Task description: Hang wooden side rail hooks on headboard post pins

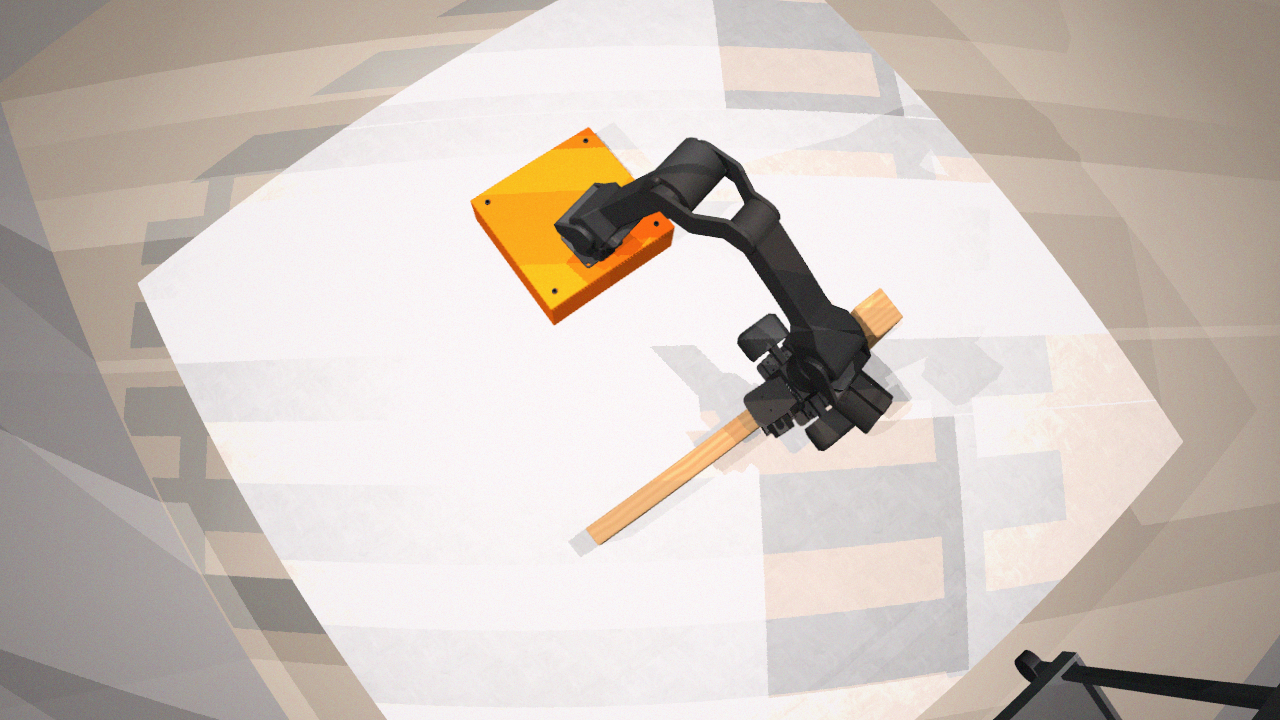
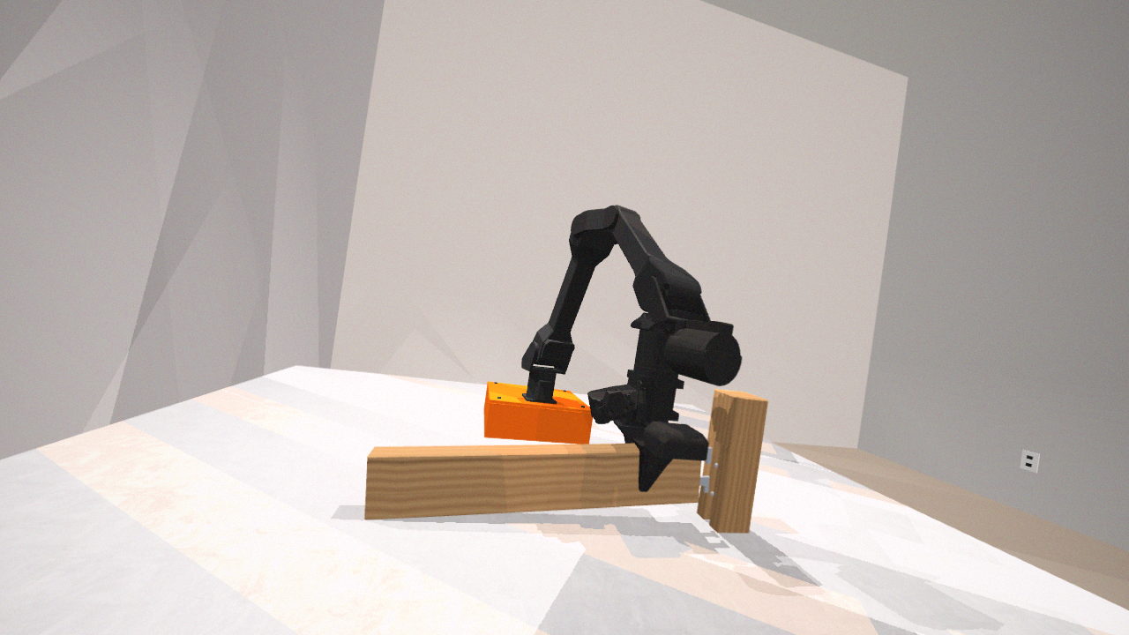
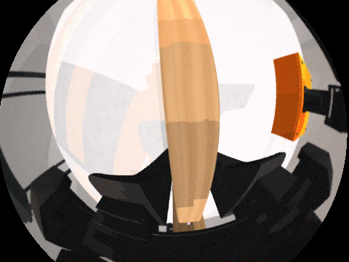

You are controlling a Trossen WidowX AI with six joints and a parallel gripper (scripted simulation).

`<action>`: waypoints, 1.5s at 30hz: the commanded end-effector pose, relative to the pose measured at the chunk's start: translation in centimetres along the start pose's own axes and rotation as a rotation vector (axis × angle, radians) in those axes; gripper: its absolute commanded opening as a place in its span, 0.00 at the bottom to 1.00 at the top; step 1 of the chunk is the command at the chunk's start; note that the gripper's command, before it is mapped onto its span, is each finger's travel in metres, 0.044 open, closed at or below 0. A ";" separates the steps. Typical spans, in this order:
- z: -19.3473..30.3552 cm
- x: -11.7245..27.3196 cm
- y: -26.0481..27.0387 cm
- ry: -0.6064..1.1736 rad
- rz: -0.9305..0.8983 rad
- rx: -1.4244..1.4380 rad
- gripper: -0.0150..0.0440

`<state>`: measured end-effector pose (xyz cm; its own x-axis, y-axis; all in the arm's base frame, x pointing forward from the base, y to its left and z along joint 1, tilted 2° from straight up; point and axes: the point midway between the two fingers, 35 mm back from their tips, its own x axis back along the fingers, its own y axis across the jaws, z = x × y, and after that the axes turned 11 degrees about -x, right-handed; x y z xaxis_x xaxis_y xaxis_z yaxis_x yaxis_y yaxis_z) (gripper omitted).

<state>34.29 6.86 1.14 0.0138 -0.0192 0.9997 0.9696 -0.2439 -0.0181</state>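
Two-sided grip on the rail (image 1: 671,474) (image 2: 504,483) (image 3: 189,80), just beside the post (image 1: 881,313) (image 2: 745,466), with the gripper (image 1: 805,380) (image 2: 646,474) (image 3: 185,148) partly open around its thickness. Lying lengthwise away from the post, on edge. Showing at the post's near face, pale hooks (image 2: 705,481); impossible to tell if seated on the pins. Well apart from the post, an orange block (image 1: 519,214) (image 2: 536,422) (image 3: 287,98) under the arm's base.

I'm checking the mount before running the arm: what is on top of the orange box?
The black metal arm's foot stands on the orange rectangular box, with small dark dots near its corners. The surface directly beneath the foot is covered.
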 end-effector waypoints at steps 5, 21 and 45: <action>0.2 0.4 0.1 0.007 -0.010 -0.006 0.25; 0.4 0.4 0.1 0.007 -0.010 -0.005 0.25; 0.7 0.3 0.1 0.007 -0.010 -0.005 0.25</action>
<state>34.31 7.32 1.14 0.0146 -0.0191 0.9997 0.9696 -0.2438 -0.0188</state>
